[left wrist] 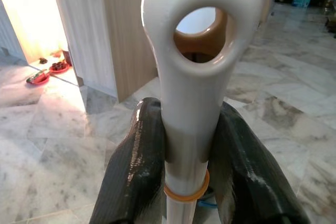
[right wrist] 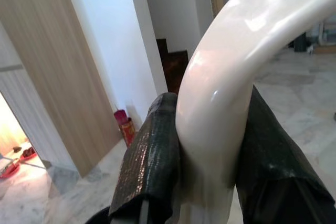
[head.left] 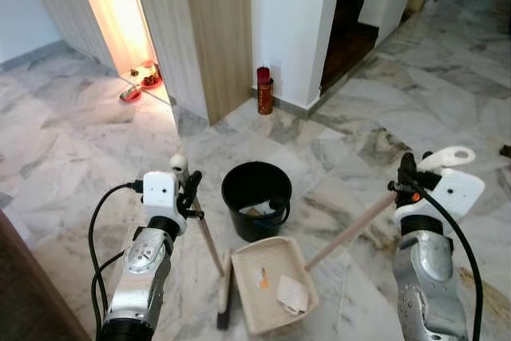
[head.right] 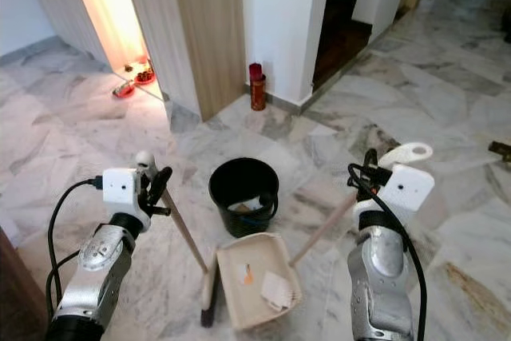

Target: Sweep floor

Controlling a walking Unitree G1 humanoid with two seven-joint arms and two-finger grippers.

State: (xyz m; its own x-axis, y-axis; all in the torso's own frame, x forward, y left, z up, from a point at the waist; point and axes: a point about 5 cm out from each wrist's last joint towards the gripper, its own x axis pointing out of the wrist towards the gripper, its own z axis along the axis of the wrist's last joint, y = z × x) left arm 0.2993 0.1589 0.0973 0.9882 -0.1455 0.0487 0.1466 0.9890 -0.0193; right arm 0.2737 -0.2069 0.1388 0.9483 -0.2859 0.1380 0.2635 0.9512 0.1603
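Sweeping looks nearly done – crumpled white paper scrap [head.left: 292,295] lies in the cream plastic dustpan [head.left: 249,299]; left pincer [head.left: 188,189] grips the wooden-handled broom [head.left: 209,247], right pincer [head.left: 407,172] clenches the dustpan's handle – emptying into the round black plastic bucket [head.left: 255,197] remains

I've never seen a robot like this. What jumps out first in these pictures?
Two silver arms stand out: the left gripper is shut on a broom handle, and the right gripper on the dustpan handle. Between them on the marble floor lies a cream dustpan holding scraps, just in front of a black bucket.
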